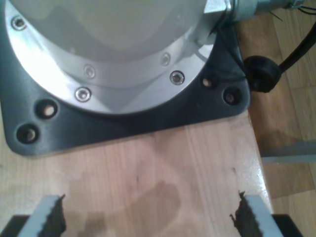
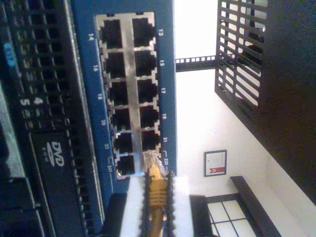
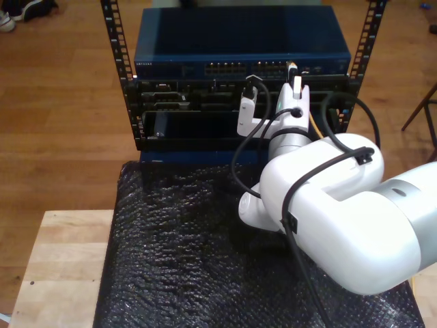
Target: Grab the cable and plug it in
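The yellow-orange cable [image 2: 157, 197] is pinched between the white fingers of my second gripper [image 2: 157, 180], which is shut on it. Its clear plug [image 2: 151, 160] pokes out ahead and touches the port block [image 2: 129, 94] of the blue switch [image 2: 84, 49], at the last port beside the label 23. How deep the plug sits I cannot tell. In the exterior view my second gripper [image 3: 295, 76] is up against the switch [image 3: 177, 65] with the plug [image 3: 292, 66] at the ports, and the cable [image 3: 315, 126] trails down behind it. My first gripper [image 1: 150, 217] hangs open over bare wood with nothing between its fingers.
A server with a DVD drive [image 2: 49, 158] sits beside the switch in the black rack [image 3: 116, 55]. Black padding [image 3: 171, 239] covers the table in front, beside a wooden top [image 3: 61, 260]. A black base plate [image 1: 123, 128] and a black cable plug [image 1: 261, 74] lie ahead of my first gripper.
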Motion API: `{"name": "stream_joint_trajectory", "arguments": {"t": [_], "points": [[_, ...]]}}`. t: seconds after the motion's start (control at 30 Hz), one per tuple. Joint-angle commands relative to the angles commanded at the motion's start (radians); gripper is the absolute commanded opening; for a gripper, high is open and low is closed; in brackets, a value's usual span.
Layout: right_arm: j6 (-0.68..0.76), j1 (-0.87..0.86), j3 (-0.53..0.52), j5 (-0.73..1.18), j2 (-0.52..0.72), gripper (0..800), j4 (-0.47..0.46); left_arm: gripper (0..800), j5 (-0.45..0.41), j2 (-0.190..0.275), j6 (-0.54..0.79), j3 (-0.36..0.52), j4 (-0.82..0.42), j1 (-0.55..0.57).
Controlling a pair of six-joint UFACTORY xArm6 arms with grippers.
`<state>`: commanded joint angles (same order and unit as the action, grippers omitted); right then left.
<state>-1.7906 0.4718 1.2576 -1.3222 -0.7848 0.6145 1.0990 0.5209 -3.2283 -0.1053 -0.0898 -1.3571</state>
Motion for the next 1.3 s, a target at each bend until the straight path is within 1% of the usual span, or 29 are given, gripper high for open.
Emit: {"name": "stream_joint_trajectory", "arguments": {"t": [0.77,1.03,1.23,1.27,1.3], "points": [[0.000,-0.005,0.029,0.028,-0.015,0,-0.003,800,0.000,0.000,0.000,0.002,0.000,0.000],[0.000,-0.009,0.054,0.029,-0.028,0,-0.006,800,0.000,0.000,0.000,0.002,0.000,0.000],[0.000,-0.012,0.048,0.029,-0.029,0,-0.005,800,0.000,0.000,0.000,0.002,0.000,-0.002],[0.002,-0.012,0.046,0.029,-0.029,1,-0.005,800,0.000,0.000,0.000,0.002,0.000,0.000],[0.002,-0.012,0.044,0.029,-0.028,19,-0.005,800,0.000,0.000,0.000,0.002,0.000,0.000]]}}
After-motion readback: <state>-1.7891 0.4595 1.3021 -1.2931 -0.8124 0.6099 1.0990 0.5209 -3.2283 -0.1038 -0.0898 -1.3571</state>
